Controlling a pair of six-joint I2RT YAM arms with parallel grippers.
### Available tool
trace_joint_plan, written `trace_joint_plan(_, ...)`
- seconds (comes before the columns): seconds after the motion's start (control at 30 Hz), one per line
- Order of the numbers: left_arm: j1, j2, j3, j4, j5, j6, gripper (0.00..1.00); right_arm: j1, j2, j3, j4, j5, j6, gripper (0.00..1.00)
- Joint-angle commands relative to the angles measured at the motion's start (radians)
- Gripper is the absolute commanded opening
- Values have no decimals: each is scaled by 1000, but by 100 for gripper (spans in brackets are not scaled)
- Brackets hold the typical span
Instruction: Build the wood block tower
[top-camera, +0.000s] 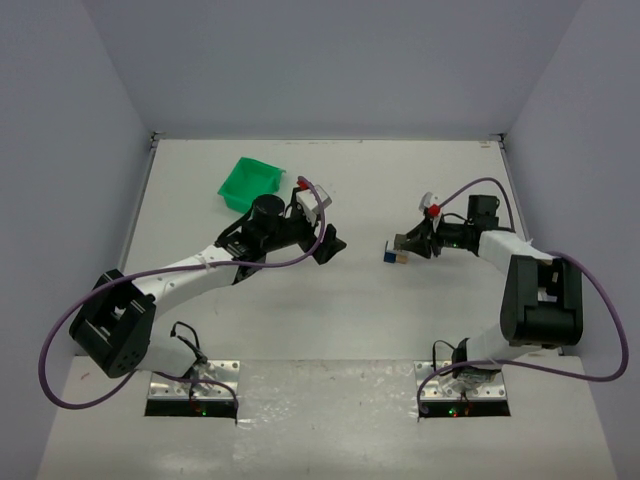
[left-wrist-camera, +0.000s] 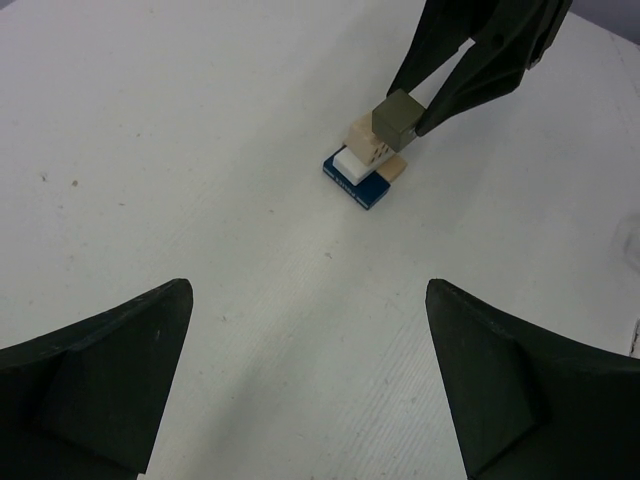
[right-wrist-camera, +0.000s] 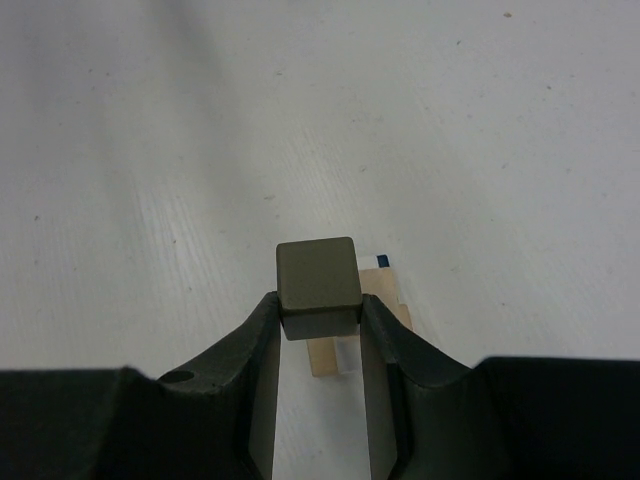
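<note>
The white table (top-camera: 330, 320) fills the enclosure, with both arms reaching out over it from the near edge. Toward the far left corner sits the green plastic bin (top-camera: 250, 182), tilted, its open inside showing only plain green from above; none of the blocks lie in it. Near the middle of the table, the left gripper (top-camera: 328, 243) hovers with its fingers spread wide and nothing between them, well apart from the stack. On the right half of the table, the right gripper (top-camera: 405, 245) is clamped on the dark cube (right-wrist-camera: 318, 275), holding it level just over the wood block tower (left-wrist-camera: 365, 165). The tower stands on the bare table: a blue base, a white slab and tan pieces above. I cannot tell whether the cube touches the tan block.
</note>
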Motion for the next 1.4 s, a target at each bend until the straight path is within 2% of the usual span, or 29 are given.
trace_joint_plan(0.0, 11, 5, 2, 68, 0, -17, 100, 4, -61, -40, 181, 14, 44, 7)
trace_joint_plan(0.67, 11, 16, 11, 69, 10, -32, 100, 3, -71, -142, 415, 58, 154, 9)
trace_joint_plan(1.37, 11, 16, 16, 58, 18, -38, 100, -2, -51, -169, 475, 47, 192, 12)
